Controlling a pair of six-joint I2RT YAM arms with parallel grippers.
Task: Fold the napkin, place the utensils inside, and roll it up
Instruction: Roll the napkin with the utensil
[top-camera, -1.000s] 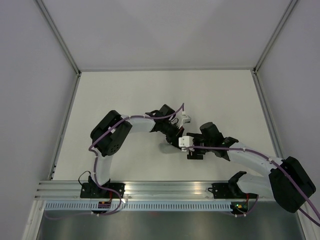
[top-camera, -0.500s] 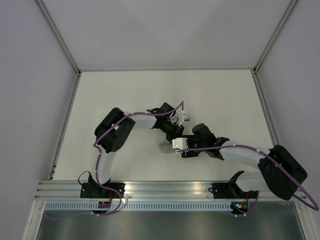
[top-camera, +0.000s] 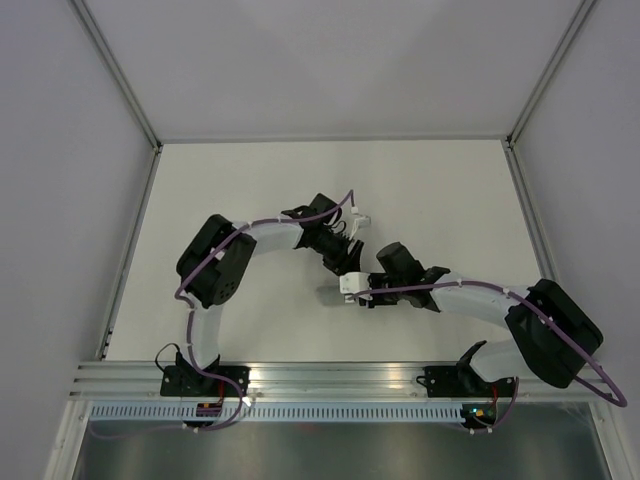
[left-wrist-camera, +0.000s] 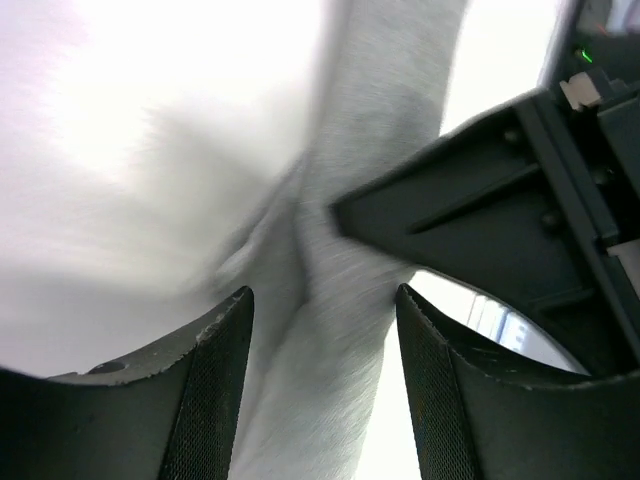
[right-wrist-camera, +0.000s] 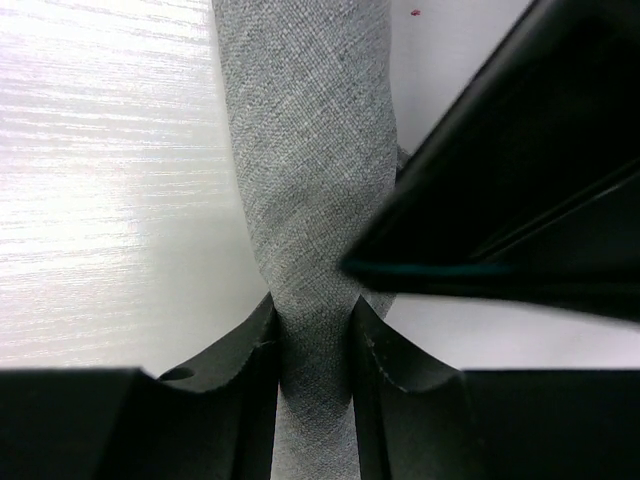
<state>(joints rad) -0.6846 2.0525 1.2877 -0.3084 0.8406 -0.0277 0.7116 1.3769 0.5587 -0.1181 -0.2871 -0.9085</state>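
The plain mid-grey, felt-like fabric napkin (right-wrist-camera: 300, 150) is gathered into a narrow roll and is laid on the white matte table (top-camera: 250, 180), near its centre. In the right wrist view the roll is seen running from 12 o'clock to 6 o'clock. Its lower part is pinched by the black two-finger right gripper (right-wrist-camera: 312, 322), whose jaws are drawn almost together with the cloth squeezed thin between them. In the left wrist view the same roll is seen between the fingers of the black left gripper (left-wrist-camera: 322, 300). These jaws are set moderately apart, close to both sides of the cloth, but through the blur it cannot be told whether the cloth is gripped. In each wrist view the other gripper's dark body is seen at 3 o'clock, at or against the roll. From above, the left arm is extended from 9 o'clock and the right arm from 4 o'clock. The two wrists are seen side by side over the roll, most of which is hidden.
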